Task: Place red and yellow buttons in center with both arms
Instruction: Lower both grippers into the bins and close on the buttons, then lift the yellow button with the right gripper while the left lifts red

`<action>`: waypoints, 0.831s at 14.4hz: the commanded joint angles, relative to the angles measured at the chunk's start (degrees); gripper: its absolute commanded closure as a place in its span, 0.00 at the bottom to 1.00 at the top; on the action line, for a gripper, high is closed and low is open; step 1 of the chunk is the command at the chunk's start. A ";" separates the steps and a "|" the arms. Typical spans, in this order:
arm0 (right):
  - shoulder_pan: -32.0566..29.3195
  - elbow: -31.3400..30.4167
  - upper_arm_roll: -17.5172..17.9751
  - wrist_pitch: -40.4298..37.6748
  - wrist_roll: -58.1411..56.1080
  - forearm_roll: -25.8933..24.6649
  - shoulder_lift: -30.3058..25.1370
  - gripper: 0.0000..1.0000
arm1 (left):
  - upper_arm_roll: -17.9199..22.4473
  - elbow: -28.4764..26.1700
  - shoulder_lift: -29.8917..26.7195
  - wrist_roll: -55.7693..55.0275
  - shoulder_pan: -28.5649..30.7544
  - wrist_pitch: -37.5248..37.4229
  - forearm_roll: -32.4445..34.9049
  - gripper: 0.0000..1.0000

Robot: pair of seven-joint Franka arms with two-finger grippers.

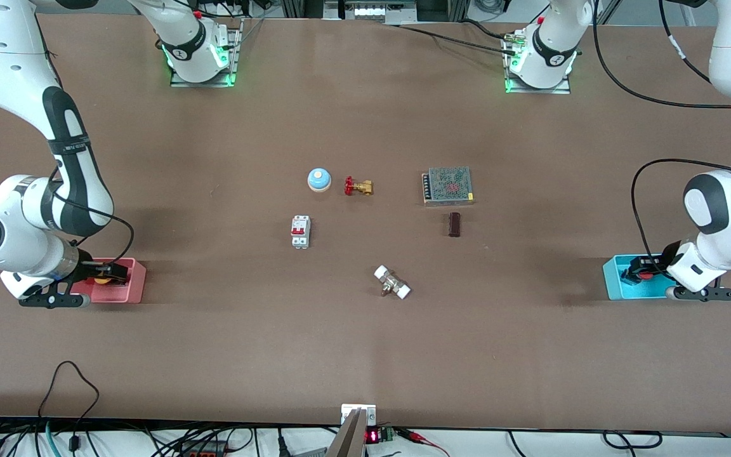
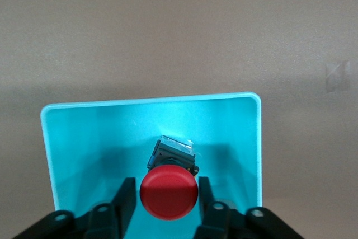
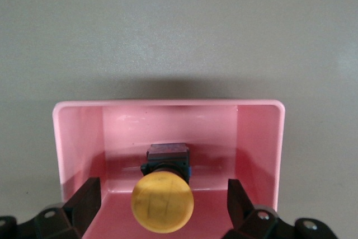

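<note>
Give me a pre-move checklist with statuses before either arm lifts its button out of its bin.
1. Red button lies in the blue bin: ok.
2. Left gripper fingers straddle the red cap, close at both sides, contact unclear: cannot tell.
3. Yellow button lies in the pink bin: ok.
4. Right gripper is open with wide gaps either side of the yellow cap; no grip yet: not ok.
5. Bare tabletop between the circuit breaker and the dark block for placing: ok.
</note>
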 commanded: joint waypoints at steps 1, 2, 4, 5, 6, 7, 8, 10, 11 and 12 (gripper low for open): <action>-0.67 0.94 0.58 -0.23 -1.07 -0.63 0.39 0.08 | 0.12 0.32 -1.11 0.58 0.07 -1.10 0.80 0.74; -0.76 0.94 0.58 -0.32 -0.98 -0.28 0.39 0.23 | 0.12 0.40 -1.80 0.58 0.07 -1.97 0.80 0.78; -0.85 0.94 0.58 -0.40 -0.98 -0.27 0.39 0.44 | 0.12 1.02 -3.56 0.67 0.07 -3.82 0.80 0.84; -0.85 0.94 0.58 -0.58 -1.16 -0.62 0.31 0.49 | 0.03 1.02 -4.70 0.59 -0.02 -4.26 0.80 0.84; -0.85 0.94 0.58 -0.67 -2.64 -0.63 0.22 0.69 | 0.03 1.11 -5.84 0.58 -0.11 -5.14 0.80 0.85; -0.76 1.28 0.58 -0.67 -3.78 -0.71 0.13 0.79 | -0.05 1.11 -6.81 0.58 -0.20 -5.67 0.80 0.86; -0.59 1.72 0.58 -0.84 -3.97 -0.71 0.13 0.87 | -0.05 1.11 -7.78 0.58 -0.28 -6.20 0.80 0.86; -0.67 3.13 0.58 -2.24 -4.06 -0.71 0.04 0.92 | -0.67 1.19 -9.63 0.50 -0.55 -7.43 0.80 0.86; -0.76 4.35 0.58 -4.34 -4.23 -0.71 -0.13 0.92 | -0.84 1.19 -10.33 0.15 -0.90 -7.69 0.80 0.86; -0.76 6.02 0.58 -6.62 -5.19 -0.71 -0.13 0.92 | -1.54 1.19 -10.86 -0.55 -1.42 -8.04 0.80 0.86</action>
